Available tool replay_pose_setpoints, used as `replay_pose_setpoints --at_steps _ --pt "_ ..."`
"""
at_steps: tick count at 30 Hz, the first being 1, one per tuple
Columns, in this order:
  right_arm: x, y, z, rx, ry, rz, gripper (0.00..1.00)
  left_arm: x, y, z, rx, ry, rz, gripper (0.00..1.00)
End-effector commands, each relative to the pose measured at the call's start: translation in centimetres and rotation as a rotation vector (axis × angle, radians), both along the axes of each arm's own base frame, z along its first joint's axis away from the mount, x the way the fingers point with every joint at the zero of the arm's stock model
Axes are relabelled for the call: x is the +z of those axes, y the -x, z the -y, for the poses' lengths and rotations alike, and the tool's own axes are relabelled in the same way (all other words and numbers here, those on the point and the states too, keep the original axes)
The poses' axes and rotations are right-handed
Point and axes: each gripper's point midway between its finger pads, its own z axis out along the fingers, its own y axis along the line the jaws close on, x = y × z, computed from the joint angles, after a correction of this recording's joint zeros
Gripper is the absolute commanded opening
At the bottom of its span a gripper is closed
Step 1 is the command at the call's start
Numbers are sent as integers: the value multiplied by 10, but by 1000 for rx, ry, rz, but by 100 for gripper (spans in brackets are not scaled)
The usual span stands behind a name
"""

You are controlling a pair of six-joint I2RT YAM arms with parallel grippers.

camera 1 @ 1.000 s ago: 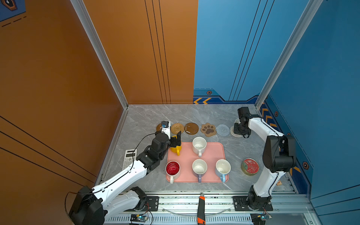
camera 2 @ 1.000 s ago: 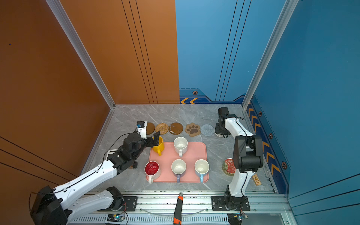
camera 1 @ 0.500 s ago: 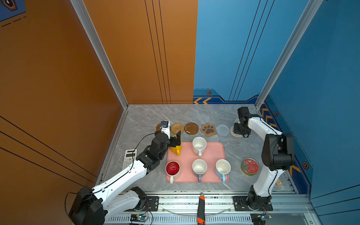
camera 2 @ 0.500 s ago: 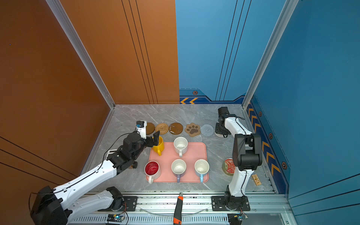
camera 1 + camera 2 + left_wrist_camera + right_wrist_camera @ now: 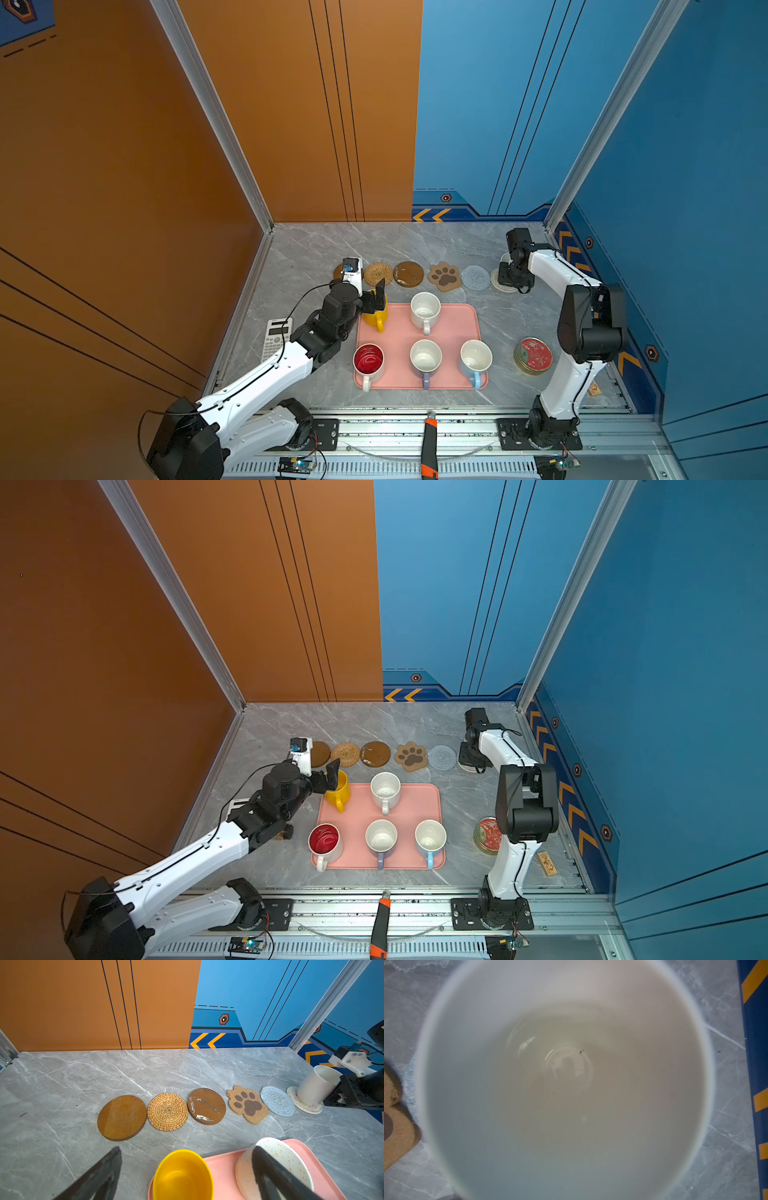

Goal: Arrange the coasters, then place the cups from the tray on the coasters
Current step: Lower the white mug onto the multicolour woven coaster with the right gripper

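1. My left pincer (image 5: pixel 187 1149): fingers wide apart, well above the yellow mug (image 5: pixel 374 316), clamping nothing.
2. My right pincer (image 5: pixel 338 1096): fingers together, clamped on the cream mug (image 5: pixel 313 1086) at its side. My wrist view looks straight down into the mug.
3. Cream mug: off the tray (image 5: pixel 453 328), upright on the cream mat (image 5: pixel 307 1108) at the right end of the row.
4. Yellow mug: on the tray, far left corner.
5. Also on the tray:
   - speckled mug (image 5: pixel 424 309), far row, beside the yellow one
   - red-lined mug (image 5: pixel 368 359), near row, left
   - lilac mug (image 5: pixel 424 357), near row, middle
   - blue mug (image 5: pixel 476 357), near row, right
6. Row on the table (image 5: pixel 316 249) beyond the tray, left to right, before the cream mat; all five are bare:
   - brown disc (image 5: pixel 122 1118)
   - rattan mat (image 5: pixel 167 1111)
   - second brown disc (image 5: pixel 206 1106)
   - paw mat (image 5: pixel 247 1104)
   - grey-blue mat (image 5: pixel 277 1100)
7. Tin (image 5: pixel 534 355): on the table, right of the tray.
8. Calculator (image 5: pixel 277 334): on the table, left of the tray, partly under my left arm.
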Motion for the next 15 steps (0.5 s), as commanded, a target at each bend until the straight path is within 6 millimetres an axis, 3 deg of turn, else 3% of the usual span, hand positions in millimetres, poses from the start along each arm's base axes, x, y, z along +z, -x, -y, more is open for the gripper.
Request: replay_pose_setpoints --at_steps 1,15 --pt "7 -14 2 -9 -11 47 0 -2 1 -5 9 5 -1 98" --pt "5 -10 1 -17 -16 29 23 -2 0 -7 15 5 -1 98"
